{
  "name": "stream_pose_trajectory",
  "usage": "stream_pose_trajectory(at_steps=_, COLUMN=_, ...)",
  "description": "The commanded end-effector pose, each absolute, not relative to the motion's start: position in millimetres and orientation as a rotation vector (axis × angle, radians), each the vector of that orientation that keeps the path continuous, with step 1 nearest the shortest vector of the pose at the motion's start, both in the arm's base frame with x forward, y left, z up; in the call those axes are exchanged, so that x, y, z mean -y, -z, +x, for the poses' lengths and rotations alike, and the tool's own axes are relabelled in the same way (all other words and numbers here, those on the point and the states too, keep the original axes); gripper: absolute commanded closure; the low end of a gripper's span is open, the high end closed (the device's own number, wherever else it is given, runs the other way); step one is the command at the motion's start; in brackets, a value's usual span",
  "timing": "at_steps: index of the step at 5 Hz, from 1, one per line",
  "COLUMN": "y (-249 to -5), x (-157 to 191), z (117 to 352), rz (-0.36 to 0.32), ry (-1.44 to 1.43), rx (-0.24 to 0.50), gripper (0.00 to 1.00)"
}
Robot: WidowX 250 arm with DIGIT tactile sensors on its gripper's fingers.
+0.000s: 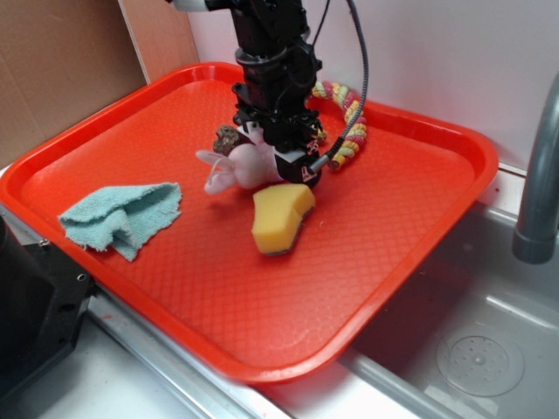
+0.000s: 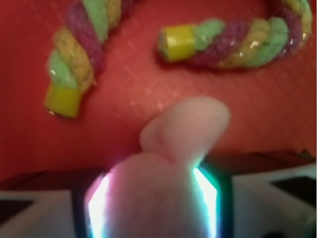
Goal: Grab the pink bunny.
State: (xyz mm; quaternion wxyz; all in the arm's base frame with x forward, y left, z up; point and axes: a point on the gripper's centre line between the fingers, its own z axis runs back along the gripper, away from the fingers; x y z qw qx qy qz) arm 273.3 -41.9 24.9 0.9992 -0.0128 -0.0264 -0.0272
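My hand (image 1: 284,161) sits low on the red tray (image 1: 419,218), its fingers closed around the pink bunny (image 1: 244,166). In the wrist view, pink plush fills the gap between the two lit pads (image 2: 99,203), with a fuzzy lobe poking forward. In the exterior view, the bunny lies near the tray's middle, ears trailing to the left, apparently resting on the tray surface. A yellow sponge (image 1: 279,218) lies just in front of it, a small brown lump (image 1: 229,138) just behind, and a twisted rope ring (image 1: 349,122) beyond the hand. A teal cloth (image 1: 122,216) lies well apart. I judge the grasp made; lifting clear is not yet done.
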Motion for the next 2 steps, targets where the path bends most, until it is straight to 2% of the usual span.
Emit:
stream_pose_trajectory(at_steps=1, y=-64.1, x=39.0, z=279.6, rz=-0.042, ry=0.021, rx=0.126, gripper=1.0)
stream_pose_trajectory(at_steps=2, y=-109.7, x=36.3, z=271.5, rz=0.016, ry=-0.078, rx=0.15, gripper=1.0)
